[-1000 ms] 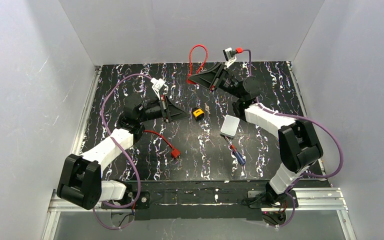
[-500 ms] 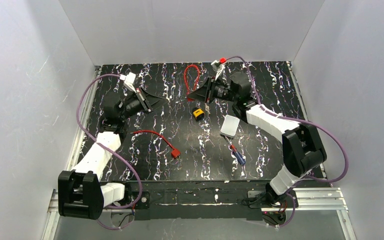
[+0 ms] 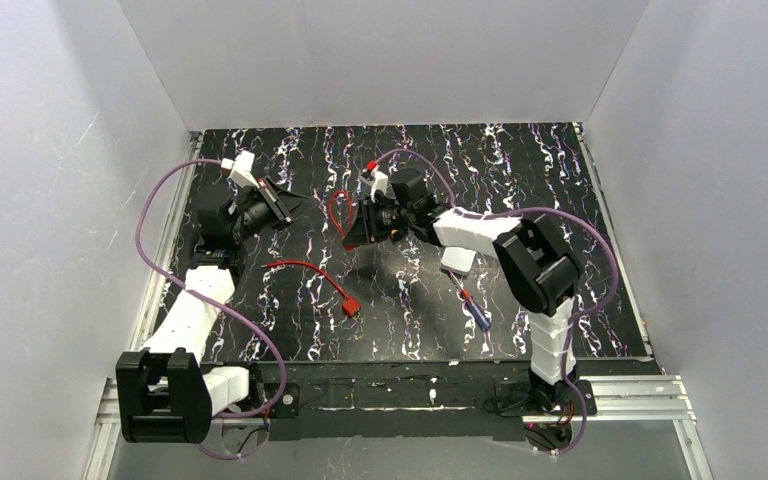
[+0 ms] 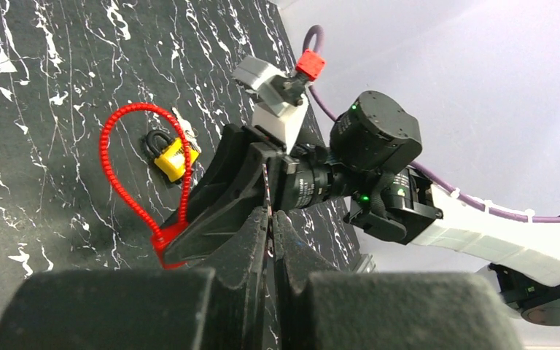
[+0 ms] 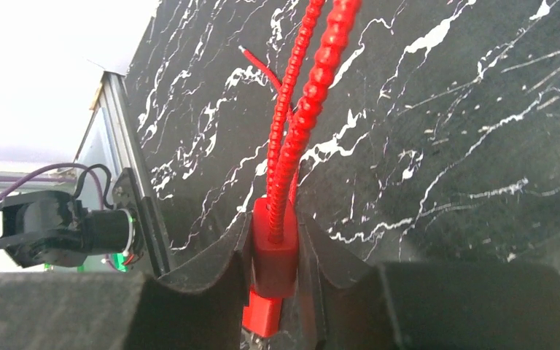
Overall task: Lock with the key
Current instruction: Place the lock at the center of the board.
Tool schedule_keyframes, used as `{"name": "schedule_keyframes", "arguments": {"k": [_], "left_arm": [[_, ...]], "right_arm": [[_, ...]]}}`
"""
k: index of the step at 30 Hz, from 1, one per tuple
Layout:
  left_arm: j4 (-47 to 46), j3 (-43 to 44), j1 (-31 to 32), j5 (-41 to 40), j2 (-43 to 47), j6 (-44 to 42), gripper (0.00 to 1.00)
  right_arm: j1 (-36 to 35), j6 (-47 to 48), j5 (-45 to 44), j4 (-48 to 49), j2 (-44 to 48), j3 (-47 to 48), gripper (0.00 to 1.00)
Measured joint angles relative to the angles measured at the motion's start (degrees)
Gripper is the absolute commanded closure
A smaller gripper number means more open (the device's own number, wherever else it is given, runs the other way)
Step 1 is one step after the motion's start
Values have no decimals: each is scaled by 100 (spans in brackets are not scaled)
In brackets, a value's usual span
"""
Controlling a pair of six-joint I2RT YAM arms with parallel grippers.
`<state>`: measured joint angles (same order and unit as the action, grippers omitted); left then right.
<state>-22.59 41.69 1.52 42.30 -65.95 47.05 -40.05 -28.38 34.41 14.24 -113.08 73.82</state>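
The yellow padlock (image 4: pixel 169 157) lies flat on the tabletop (image 4: pixel 44 73), with a pale sliver just beside it, too small to be sure of. The right fingers (image 5: pixel 219 270) are clamped on the red block (image 5: pixel 271 266) of a red beaded loop (image 5: pixel 318 91) close by the padlock, so that arm is nearer but occupied. The left fingers (image 4: pixel 251 240) are closed on a thin key-like piece that sticks out past their tips and point toward the padlock from well apart, so the reach probably falls to them.

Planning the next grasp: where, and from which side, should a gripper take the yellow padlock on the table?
Grip the padlock by its yellow body, across the two side edges, coming down from above. It lies flat on the table, and its dark shackle looks too thin to hold.
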Motion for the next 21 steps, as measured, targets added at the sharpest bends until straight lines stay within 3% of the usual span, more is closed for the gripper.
{"name": "schedule_keyframes", "arguments": {"k": [13, 21], "left_arm": [[210, 0, -94, -175, 20, -85, 100], [249, 0, -105, -256, 20, -101, 100]], "right_arm": [[-205, 26, -459, -575, -1139, 1123, 81], [-201, 9, -645, -833, -1392, 1344, 54]]}}
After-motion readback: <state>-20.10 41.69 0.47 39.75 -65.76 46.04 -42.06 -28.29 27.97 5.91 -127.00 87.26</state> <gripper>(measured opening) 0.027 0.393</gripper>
